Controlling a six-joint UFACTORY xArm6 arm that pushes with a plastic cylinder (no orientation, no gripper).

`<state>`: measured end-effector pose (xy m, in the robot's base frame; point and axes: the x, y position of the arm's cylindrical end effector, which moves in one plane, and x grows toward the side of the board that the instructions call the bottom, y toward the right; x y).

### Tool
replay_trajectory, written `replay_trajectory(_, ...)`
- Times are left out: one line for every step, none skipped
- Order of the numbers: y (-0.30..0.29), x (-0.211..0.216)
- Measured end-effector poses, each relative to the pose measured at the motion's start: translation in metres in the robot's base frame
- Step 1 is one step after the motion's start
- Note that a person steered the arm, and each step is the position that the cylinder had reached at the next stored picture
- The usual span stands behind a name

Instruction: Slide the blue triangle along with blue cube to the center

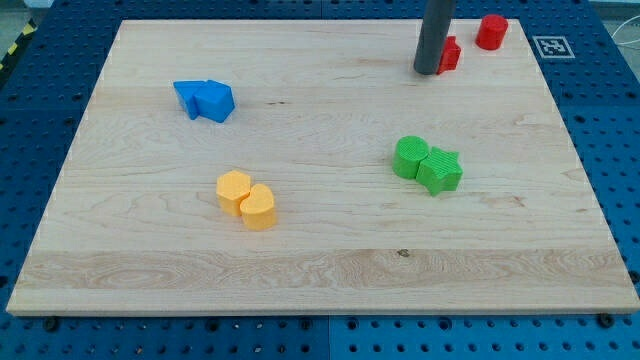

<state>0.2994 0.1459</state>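
Note:
Two blue blocks sit touching at the view's upper left: the blue triangle [187, 97] on the left and the blue cube [217, 100] on the right. My tip [427, 71] is at the view's top right, far to the right of the blue blocks. It stands just left of a red block [449, 54] and seems to touch it.
A second red block [491, 32], round, stands at the top right. Two green blocks [409, 157] [440, 170] touch at the right of centre. Two orange blocks [234, 190] [258, 207] touch at the lower left of centre. The wooden board [320, 270] ends on a blue pegboard.

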Motion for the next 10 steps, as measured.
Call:
replay_trajectory(0.012,0.000)
replay_trajectory(0.012,0.000)
replay_trajectory(-0.015,-0.001)
replay_trajectory(-0.114,-0.001)
replay_trajectory(-0.212,-0.001)
replay_trajectory(-0.300,0.000)
replay_trajectory(-0.372,0.003)
replay_trajectory(-0.415,0.023)
replay_trajectory(-0.396,0.052)
replay_trajectory(-0.348,0.052)
